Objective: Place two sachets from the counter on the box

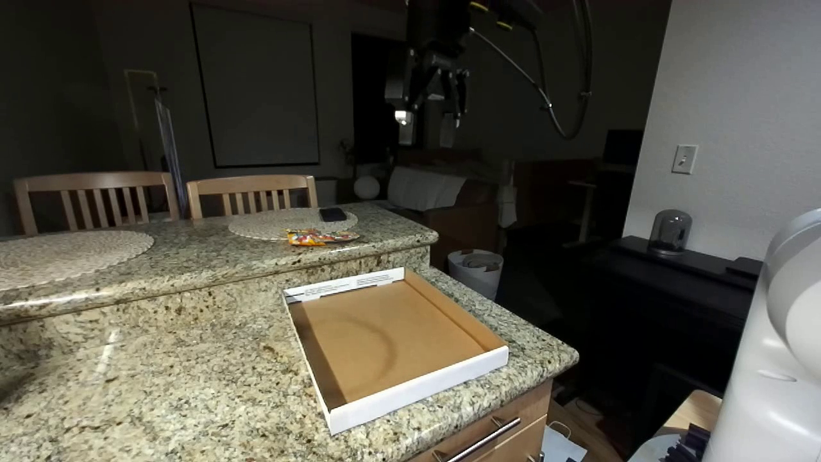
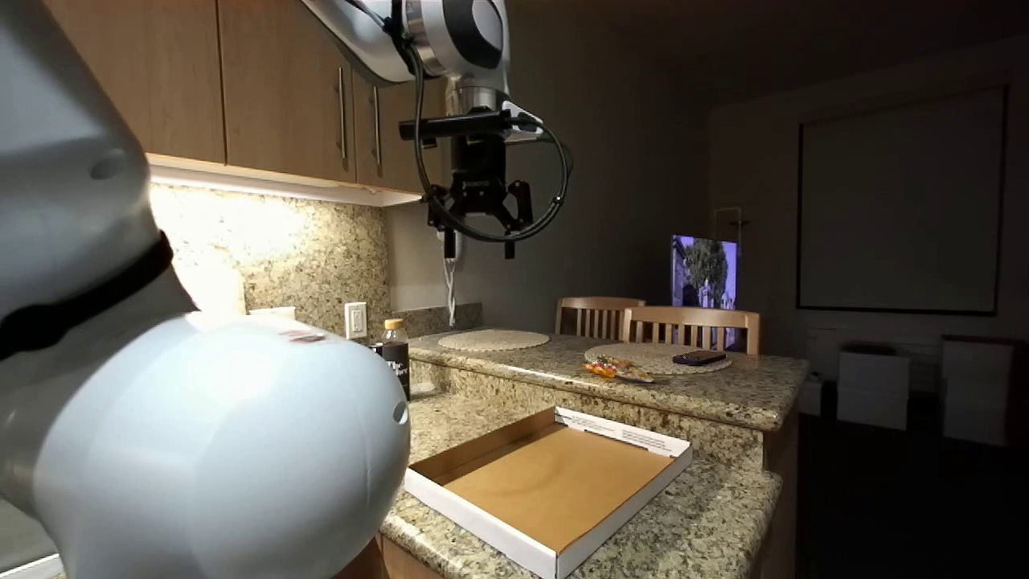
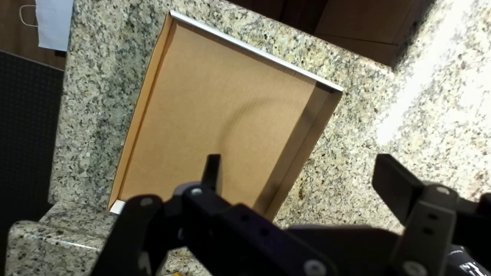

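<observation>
The box (image 1: 423,387) is a shallow cardboard tray with white walls and a bare brown inside, lying on the lower level of the granite counter (image 1: 192,378). It also shows in an exterior view (image 2: 482,519) and in the wrist view (image 3: 255,50). The orange-and-yellow sachets (image 1: 309,238) lie together on the raised ledge behind the box, by a placemat's edge; they also show in an exterior view (image 2: 612,368). Only an orange sliver shows at the wrist view's bottom edge. My gripper (image 2: 480,248) is open and empty, high above the counter; its fingers (image 3: 298,161) span the box's side wall in the wrist view.
A dark phone (image 2: 698,358) lies on the placemat (image 1: 269,224) near the sachets. Another placemat (image 2: 494,340) lies farther along the ledge. A dark bottle (image 2: 395,354) stands by the wall. The raised ledge forms a step behind the box. Cabinets (image 2: 281,88) hang overhead; chairs (image 1: 253,189) stand beyond.
</observation>
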{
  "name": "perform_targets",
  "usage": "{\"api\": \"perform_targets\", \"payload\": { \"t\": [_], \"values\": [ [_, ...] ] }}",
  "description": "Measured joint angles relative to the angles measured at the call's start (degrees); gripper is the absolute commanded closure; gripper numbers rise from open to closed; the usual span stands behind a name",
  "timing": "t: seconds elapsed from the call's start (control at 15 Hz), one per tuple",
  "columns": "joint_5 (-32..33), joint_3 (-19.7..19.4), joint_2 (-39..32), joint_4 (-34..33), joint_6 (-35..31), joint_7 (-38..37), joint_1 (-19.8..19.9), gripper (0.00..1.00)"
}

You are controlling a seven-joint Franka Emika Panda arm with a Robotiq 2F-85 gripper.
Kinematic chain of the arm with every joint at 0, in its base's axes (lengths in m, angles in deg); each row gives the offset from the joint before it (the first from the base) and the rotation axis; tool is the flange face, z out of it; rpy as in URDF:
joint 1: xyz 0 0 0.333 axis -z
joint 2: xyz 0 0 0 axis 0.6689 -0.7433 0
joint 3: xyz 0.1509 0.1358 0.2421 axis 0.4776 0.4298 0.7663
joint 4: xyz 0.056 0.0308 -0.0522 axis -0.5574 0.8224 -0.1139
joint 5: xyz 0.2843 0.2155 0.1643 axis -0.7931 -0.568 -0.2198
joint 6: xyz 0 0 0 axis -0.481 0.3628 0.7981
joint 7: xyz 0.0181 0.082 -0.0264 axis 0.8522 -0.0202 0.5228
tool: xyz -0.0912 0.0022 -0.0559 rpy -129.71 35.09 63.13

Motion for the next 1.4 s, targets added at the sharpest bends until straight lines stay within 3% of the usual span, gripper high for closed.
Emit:
{"api": "perform_targets", "payload": {
  "t": [0.27, 0.73, 1.4],
  "values": [
    [0.7, -1.9, -6.2, -6.2, -1.0, 1.8, 1.3, 0.00],
    [6.3, -1.6, -14.7, -12.8, -11.2, 1.9, 2.0, 0.00],
    [6.6, -1.1, -16.1, -13.9, -11.8, 1.5, 2.0, 0.00]
  ]
}}
